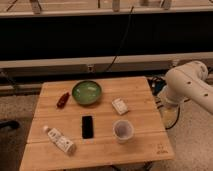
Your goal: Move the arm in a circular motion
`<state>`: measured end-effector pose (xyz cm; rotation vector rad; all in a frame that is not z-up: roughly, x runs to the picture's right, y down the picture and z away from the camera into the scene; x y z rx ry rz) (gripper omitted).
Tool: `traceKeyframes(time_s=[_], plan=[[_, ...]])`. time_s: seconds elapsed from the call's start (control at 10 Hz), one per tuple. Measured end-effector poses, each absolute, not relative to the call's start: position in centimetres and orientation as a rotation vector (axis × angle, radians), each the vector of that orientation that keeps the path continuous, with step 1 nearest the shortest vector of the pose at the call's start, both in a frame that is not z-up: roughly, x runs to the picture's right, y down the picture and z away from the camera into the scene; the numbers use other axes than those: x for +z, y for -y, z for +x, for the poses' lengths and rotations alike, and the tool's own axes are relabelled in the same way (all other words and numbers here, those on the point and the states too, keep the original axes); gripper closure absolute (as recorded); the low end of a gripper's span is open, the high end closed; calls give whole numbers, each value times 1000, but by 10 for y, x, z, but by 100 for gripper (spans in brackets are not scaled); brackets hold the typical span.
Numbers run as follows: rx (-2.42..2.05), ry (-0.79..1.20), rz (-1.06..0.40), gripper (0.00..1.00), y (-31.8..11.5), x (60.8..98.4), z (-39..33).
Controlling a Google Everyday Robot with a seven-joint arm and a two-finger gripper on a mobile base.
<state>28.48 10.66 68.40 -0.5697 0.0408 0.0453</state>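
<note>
Camera view: we see a light wooden slatted table [145,145] just left of the gripper [171,116], which hangs beside the table's right edge below the glossy white tubular arm [187,82]. We cannot tell whether the gripper is open or closed. Further left sit a round green bowl [86,92], a flat black phone [87,126] and a clear plastic cup [123,130].

We see a wooden plank worktop [147,117] standing on a pale speckled floor [15,107]. Behind it we make out a dark wall [60,37], crossed by an upper rail [65,12] and a lower rail [55,63], both pale. A black cable [125,32] hangs down the wall. The light is warm and dim.
</note>
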Motion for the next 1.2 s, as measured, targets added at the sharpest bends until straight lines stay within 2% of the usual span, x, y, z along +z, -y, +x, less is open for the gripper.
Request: traceKeyframes(time_s=[0.6,1.2], plan=[[32,-44,-565,20,-103,687,279],[-50,-30,-532,20,-64,710,201]])
